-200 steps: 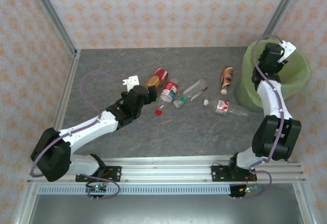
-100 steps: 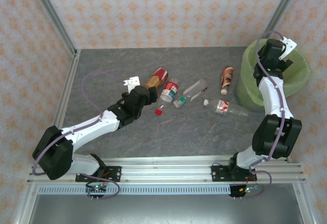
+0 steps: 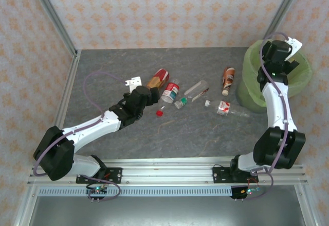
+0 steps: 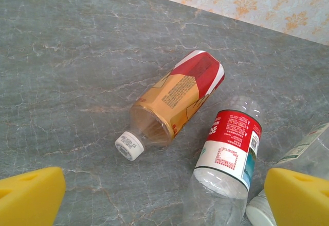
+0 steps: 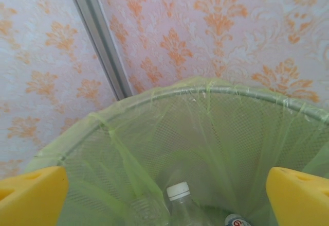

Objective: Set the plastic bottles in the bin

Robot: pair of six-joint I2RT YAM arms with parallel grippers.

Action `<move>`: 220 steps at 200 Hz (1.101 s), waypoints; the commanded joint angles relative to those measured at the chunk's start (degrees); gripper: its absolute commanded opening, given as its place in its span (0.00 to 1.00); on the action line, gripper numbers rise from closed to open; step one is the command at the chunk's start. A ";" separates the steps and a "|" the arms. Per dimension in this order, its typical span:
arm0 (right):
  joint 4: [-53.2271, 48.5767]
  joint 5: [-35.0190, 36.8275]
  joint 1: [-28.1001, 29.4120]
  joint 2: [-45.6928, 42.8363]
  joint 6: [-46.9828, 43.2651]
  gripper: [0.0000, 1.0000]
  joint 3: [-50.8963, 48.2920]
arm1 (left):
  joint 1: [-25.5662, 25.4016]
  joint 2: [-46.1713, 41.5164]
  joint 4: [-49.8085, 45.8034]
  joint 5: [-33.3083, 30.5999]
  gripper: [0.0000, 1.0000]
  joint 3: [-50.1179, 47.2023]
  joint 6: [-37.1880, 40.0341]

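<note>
Plastic bottles (image 3: 170, 91) scattered across mid desk (image 3: 205, 133), white-capped bottle (image 5: 177, 192) inside bin (image 3: 249, 89) far right, right fingers (image 5: 32, 195) spread empty, shifted rightward above bin, left fingers (image 4: 31, 195) released near orange-labelled bottle (image 4: 172, 100), barely moved

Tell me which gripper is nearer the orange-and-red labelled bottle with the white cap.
Left. The left gripper sits open just short of the orange-and-red bottle; the right gripper hangs open over the bin, across the table.

Red-labelled bottle (image 4: 229, 156), left wrist view: neck end cut by bottom edge. Clear bottle (image 4: 308, 143), right edge: mostly out of frame. White-capped bottle (image 5: 179, 197) inside bin (image 5: 154, 128): body cut off below. Second cap (image 5: 237, 221), bottom edge: markings illegible.
</note>
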 commanded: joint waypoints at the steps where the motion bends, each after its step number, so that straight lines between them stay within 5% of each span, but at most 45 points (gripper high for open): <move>1: 0.37 -6.42 -0.15 -5.00 1.34 0.99 -2.26 | 0.30 0.95 -1.81 0.21 1.00 2.24 0.15; 95: -1.16 -33.43 6.47 -17.32 7.28 0.99 -6.33 | 0.30 1.67 -3.18 3.40 1.00 0.76 -1.93; 165: 2.82 -34.19 20.56 -18.37 2.96 0.99 -12.85 | 0.23 2.11 -5.79 7.33 1.00 -0.08 -1.08; 220: 5.22 -31.98 23.45 -19.27 7.84 0.99 -19.16 | -0.29 1.82 -3.87 16.27 1.00 -3.65 3.24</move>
